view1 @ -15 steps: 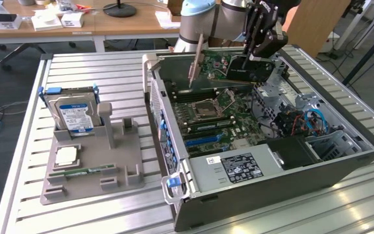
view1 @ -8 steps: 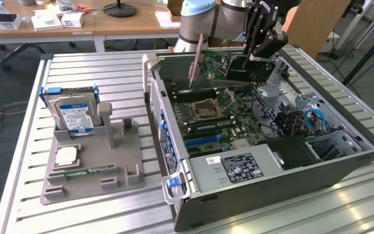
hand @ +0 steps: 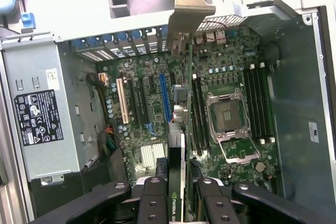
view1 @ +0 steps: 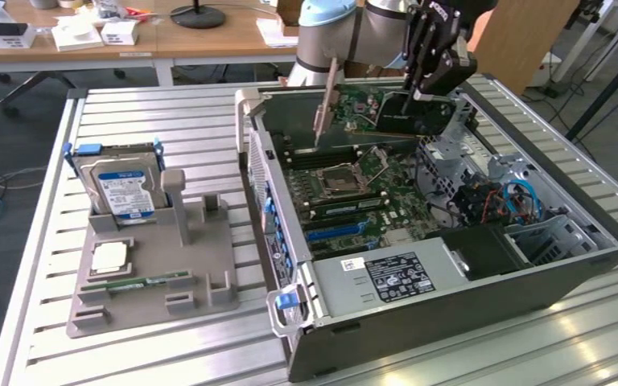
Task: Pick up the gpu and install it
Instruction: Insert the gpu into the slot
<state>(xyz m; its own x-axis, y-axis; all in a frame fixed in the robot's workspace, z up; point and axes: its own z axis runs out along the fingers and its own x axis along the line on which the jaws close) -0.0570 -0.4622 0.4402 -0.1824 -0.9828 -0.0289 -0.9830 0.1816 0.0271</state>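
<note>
Graphics card (hand: 177,161) is pinched edge-on between the jaws of the gripper (hand: 176,205) over the motherboard (hand: 147,108) (bracket (hand: 193,4) toward the case (view1: 481,314) rear), presumably to meet a slot.

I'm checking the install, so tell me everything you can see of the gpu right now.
The gpu is a thin flat card, dark-faced, with a silver metal bracket at one end and NVIDIA lettering near the grip. The gripper clamps it from both sides, holding it on edge over the motherboard inside the open computer case. Whether it touches a slot is unclear.
</note>
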